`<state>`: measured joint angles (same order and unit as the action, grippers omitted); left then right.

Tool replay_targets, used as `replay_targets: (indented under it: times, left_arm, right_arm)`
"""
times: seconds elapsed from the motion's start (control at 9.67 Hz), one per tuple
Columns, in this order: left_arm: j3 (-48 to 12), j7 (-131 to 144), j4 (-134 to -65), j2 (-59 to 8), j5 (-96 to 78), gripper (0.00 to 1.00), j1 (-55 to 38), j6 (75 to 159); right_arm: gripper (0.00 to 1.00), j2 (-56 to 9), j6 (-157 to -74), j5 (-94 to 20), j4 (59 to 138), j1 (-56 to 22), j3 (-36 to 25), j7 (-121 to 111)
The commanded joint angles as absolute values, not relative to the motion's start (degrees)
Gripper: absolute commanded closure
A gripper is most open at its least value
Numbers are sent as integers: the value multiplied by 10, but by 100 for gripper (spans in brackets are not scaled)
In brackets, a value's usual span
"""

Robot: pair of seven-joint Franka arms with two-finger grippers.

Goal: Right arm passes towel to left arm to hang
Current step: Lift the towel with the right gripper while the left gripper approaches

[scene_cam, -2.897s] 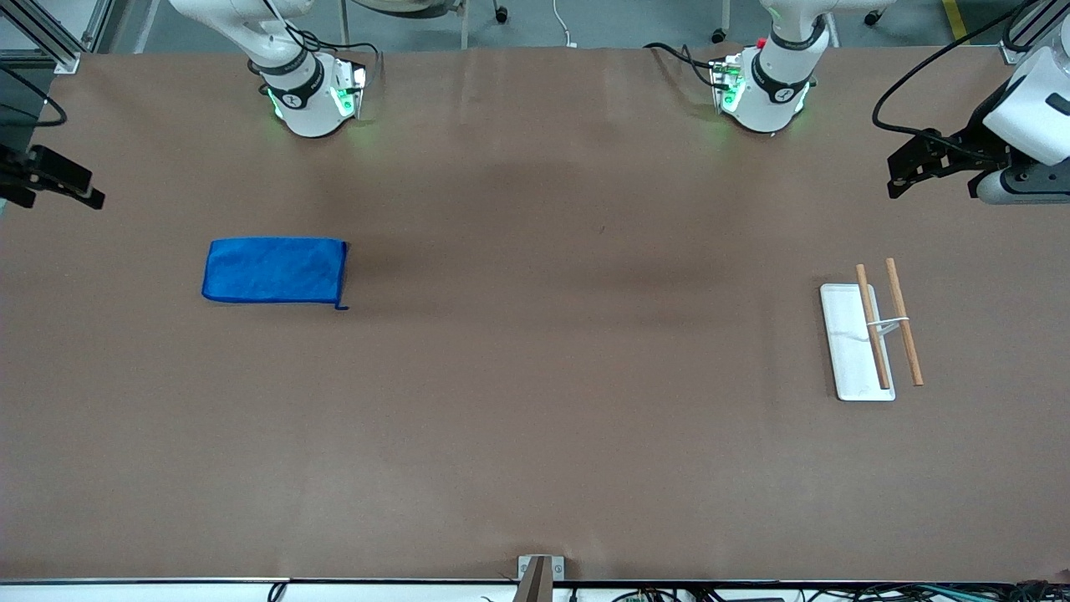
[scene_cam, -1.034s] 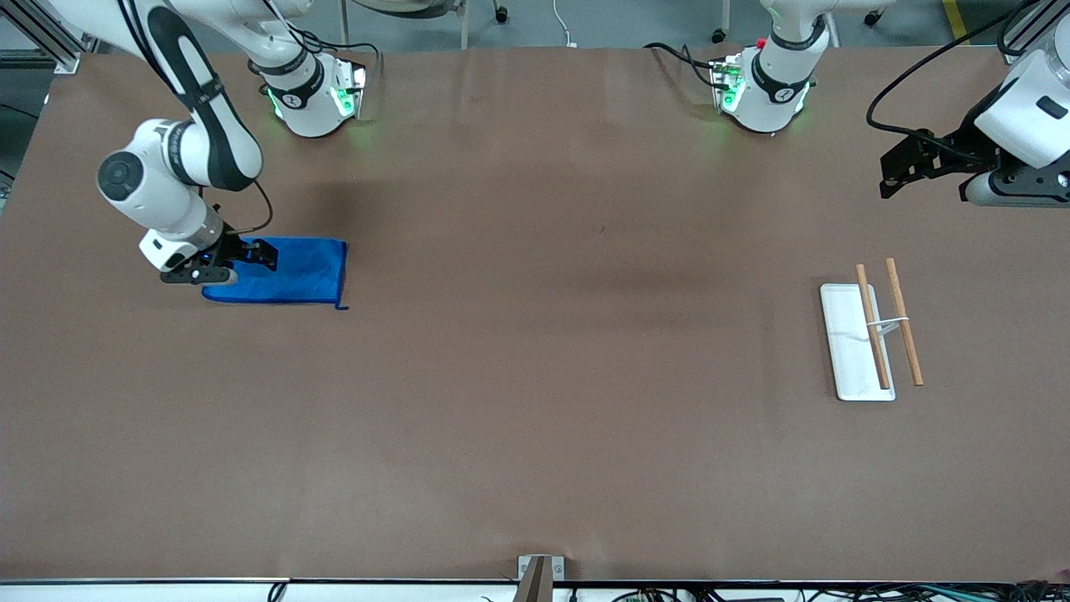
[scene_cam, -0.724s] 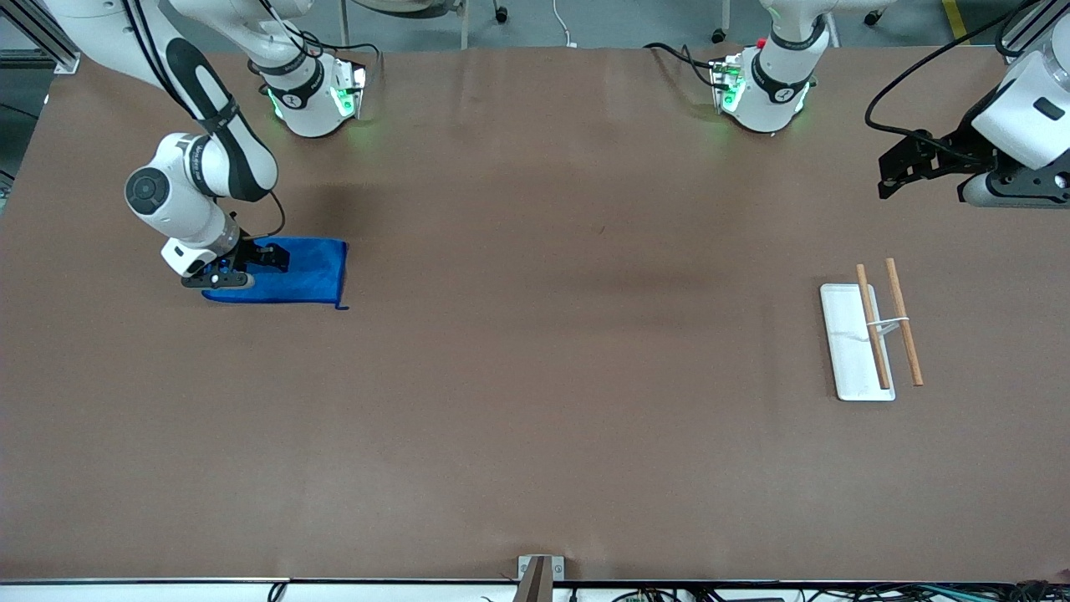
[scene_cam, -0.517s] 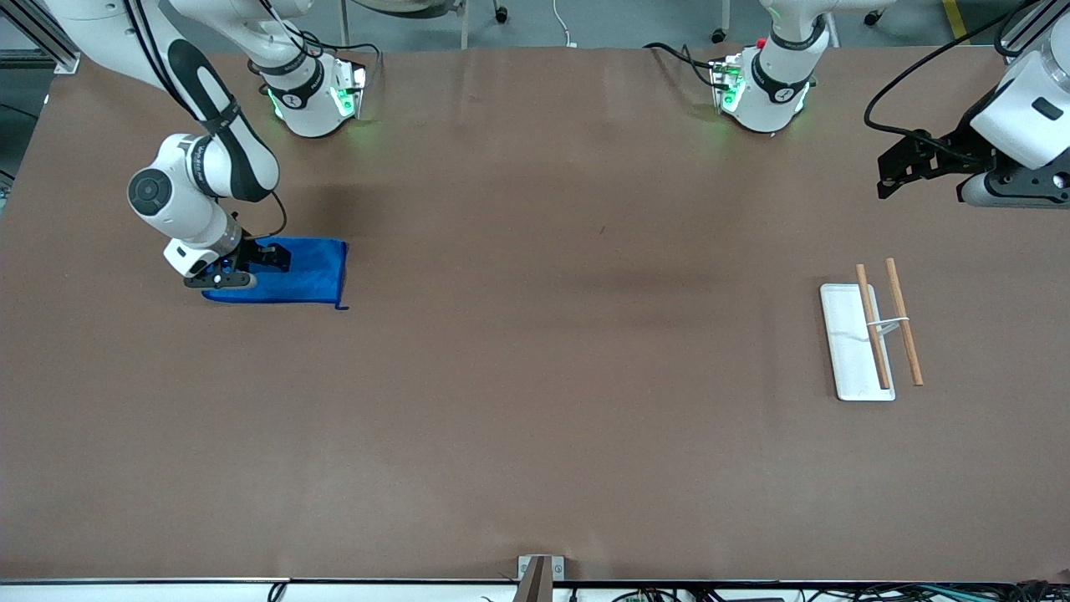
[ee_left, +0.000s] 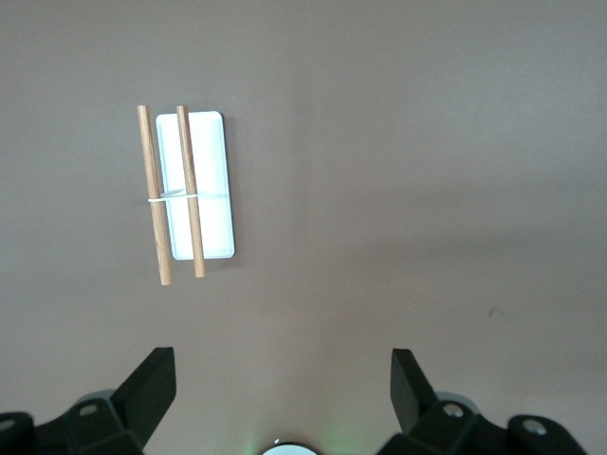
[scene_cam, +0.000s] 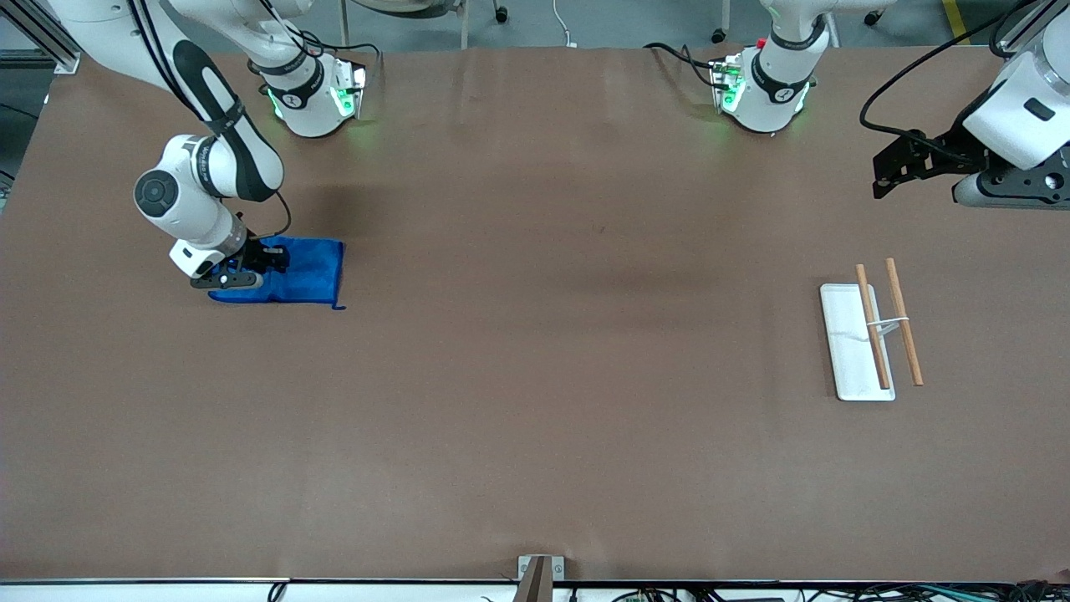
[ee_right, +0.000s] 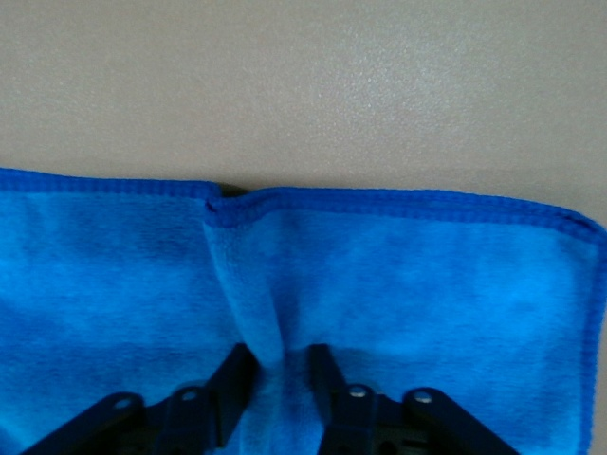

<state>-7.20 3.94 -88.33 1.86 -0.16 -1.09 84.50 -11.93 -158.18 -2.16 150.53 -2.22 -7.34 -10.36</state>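
The table (scene_cam: 535,418) carries the towel (scene_cam: 301,272) toward the right arm's end. The right gripper (scene_cam: 251,269) sits on the towel, jaws nearly together, pinching a raised fold of cloth. The left gripper (ee_left: 285,379) hangs wide open, holding nothing, above the rack (scene_cam: 857,343). The right gripper's fingertips are buried in cloth.

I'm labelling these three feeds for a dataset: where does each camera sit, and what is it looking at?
Front view: high across the table, facing both arms' bases; shows the right gripper on the towel and the left gripper in the air.
Left wrist view: on the left arm's wrist, looking down at the rack; its open fingers show.
Right wrist view: on the right wrist, close over the towel; its fingers pinch a fold.
Shared: the front view shows the rack and the towel too.
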Motion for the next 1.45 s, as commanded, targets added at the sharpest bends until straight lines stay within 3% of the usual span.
replay_targets:
  times: [0.0,0.1,0.31,0.83,1.03,1.34]
  left_arm:
    - [-70,32,-883,4,-10,0,-13,838]
    - [-70,32,-883,4,-10,0,-13,838]
    - [-70,31,-883,4,-10,0,-13,838]
    - [-70,31,-882,5,-10,0,-10,838]
    - [-71,32,-882,5,-8,0,-15,834]
    - [-73,30,-881,4,-10,0,-11,834]
  right_arm:
    - [92,-130,-1583,-17,1511,-33,-75,-99]
    - [98,-129,-1581,-17,1510,-33,-75,-98]
    - [100,-118,-1558,-18,1508,-33,-70,-97]
    - [100,-22,-1378,-89,1461,-59,-68,-97]
    - [100,3,-1292,-125,1411,-63,-67,-97]
    - [100,4,-1103,-249,1233,-87,-67,-97]
